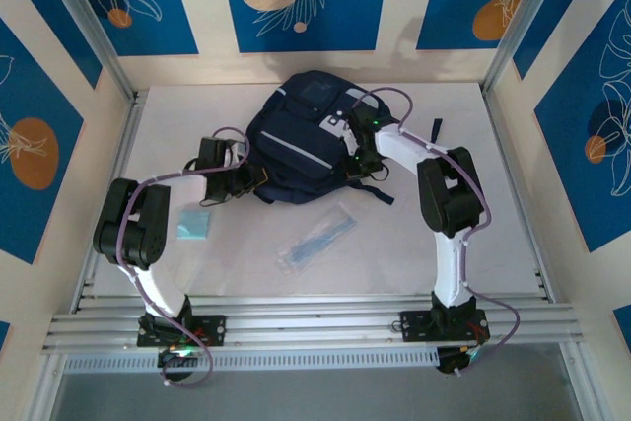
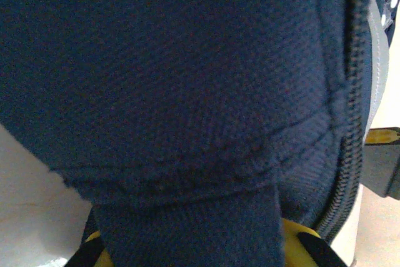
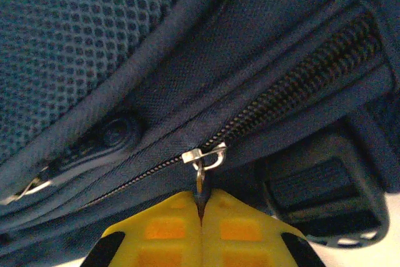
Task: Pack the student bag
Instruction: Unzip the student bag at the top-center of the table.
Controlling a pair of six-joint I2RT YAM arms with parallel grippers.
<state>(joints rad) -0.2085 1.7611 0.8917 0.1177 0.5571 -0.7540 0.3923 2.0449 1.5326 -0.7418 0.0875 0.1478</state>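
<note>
**Zipper pull gripped, bag ready to be opened**

Opening of the bag (image 1: pixel 301 140) is judged to be the step in hand. The bag is laid flat at the far middle of the table (image 1: pixel 473 244), close to the back wall. The right gripper (image 3: pixel 201 207) is closed fully, and the small metal zipper pull (image 3: pixel 200 182) is pinched between its yellow pads. The left gripper (image 1: pixel 246 181) is set at the opposite side of the bag. It is closed too, and a band of the blue fabric seems to be held in it.

For the next move, a pull along the line of the zipper (image 3: pixel 300 85) is called for, while the fabric is braced by the left side. Otherwise the whole bag may be dragged.

Little room is left behind the bag. More open table is found toward the arms, where a pale blue packet (image 1: pixel 193 225) and a clear pouch (image 1: pixel 317 239) are lying, apart from the bag.
</note>
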